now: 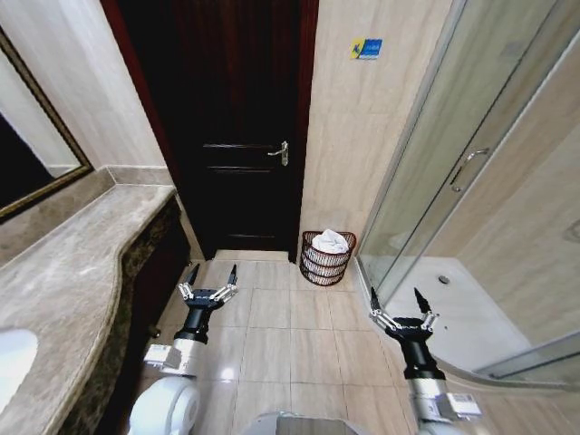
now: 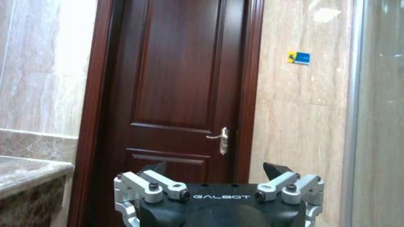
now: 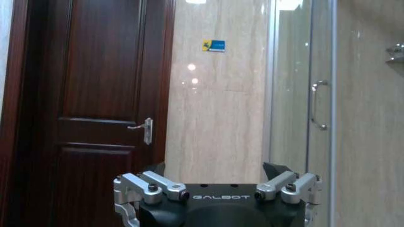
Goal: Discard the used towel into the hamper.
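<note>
The hamper [image 1: 327, 257] stands on the tiled floor [image 1: 290, 326] against the beige wall, just beside the dark door [image 1: 231, 118] and near the corner of the glass shower [image 1: 453, 181]. A white towel [image 1: 331, 241] already lies bunched in its mouth, heaped a little above the rim, so to my eye the drop looks done. Both arms hang low in front of the robot, well short of the hamper: the left tool [image 1: 210, 276] near the bench [image 1: 72, 272], the right tool [image 1: 401, 302] by the shower's edge, each spread wide and holding nothing. If the towel still needs settling, I would come straight down over the middle of the basket and press gently, keeping off the rim, since a light open-weave basket tapering toward its foot looks apt to tip or slide on glossy tile. The hamper is reddish-brown, woven in open bands, rounded in front. The towel looks soft and crumpled. The bench is mottled stone with a curved front, the door panelled wood with a metal lever [image 1: 280, 153], the tiles smooth and reflective.
</note>
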### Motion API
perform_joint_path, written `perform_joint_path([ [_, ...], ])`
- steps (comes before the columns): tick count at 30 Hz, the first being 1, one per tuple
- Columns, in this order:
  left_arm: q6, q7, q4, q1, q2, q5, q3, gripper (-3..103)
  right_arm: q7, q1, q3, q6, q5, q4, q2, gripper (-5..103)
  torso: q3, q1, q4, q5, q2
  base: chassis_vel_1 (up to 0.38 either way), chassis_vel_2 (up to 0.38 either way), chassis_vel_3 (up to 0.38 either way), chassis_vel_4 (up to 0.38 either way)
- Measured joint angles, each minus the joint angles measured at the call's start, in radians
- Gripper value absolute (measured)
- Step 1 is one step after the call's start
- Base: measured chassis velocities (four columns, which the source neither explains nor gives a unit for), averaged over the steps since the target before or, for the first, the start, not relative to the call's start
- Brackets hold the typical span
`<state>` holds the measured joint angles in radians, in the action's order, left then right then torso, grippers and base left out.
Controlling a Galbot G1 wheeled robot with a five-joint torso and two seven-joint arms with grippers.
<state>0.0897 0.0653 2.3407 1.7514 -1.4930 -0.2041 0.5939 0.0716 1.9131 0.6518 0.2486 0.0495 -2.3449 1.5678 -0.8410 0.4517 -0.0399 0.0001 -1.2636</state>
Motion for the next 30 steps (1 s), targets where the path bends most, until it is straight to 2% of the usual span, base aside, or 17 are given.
perform_joint_path([
  [9, 0.0, 0.0, 0.0, 0.0, 0.0, 0.0, 0.0, 100, 0.0, 0.0, 0.0, 0.0, 0.0, 0.0, 0.0, 100, 0.0, 0.0, -0.0001, 0.0002, 0.0, 0.085, -0.143, -0.086, 0.165],
  [30, 0.0, 0.0, 0.0, 0.001, 0.0, 0.0, 0.0, 100, 0.0, 0.0, 0.0, 0.0, 0.0, 0.0, 0.0, 100, 0.0, -0.001, 0.0001, -0.0001, -0.001, 0.162, -0.138, -0.17, 0.154],
])
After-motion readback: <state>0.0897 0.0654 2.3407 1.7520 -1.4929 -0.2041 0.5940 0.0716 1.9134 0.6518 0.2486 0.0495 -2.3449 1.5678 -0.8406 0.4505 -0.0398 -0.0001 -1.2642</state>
